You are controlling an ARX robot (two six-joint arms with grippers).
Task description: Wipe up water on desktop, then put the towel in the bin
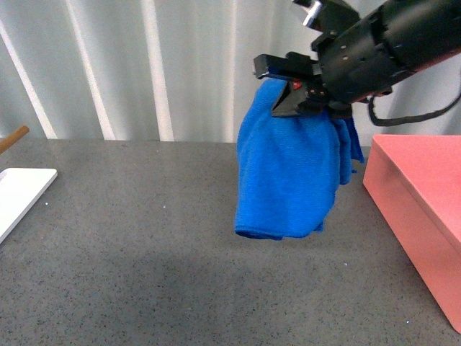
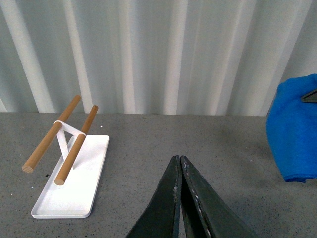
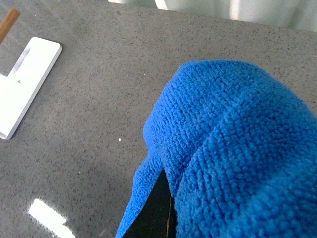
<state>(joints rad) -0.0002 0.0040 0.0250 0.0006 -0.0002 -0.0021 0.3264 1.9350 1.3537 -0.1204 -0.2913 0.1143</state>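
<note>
The bright blue towel [image 1: 292,173] hangs in the air above the dark grey speckled desktop [image 1: 144,245], pinched at its top by my right gripper [image 1: 288,90], which is shut on it. It dangles just left of the salmon-pink bin [image 1: 425,202] at the right edge. In the right wrist view the towel [image 3: 237,153] fills most of the picture and hides the fingertips. The left wrist view shows my left gripper [image 2: 179,159] shut and empty, low over the desktop [image 2: 148,144], with the towel [image 2: 294,131] off to its side. I see no water on the surface.
A small flat white board [image 2: 74,178] carrying a stand with two wooden dowels [image 2: 49,134] sits on the desktop at the left; its corner shows in the front view [image 1: 18,194]. A pale corrugated wall [image 1: 144,65] runs behind the table.
</note>
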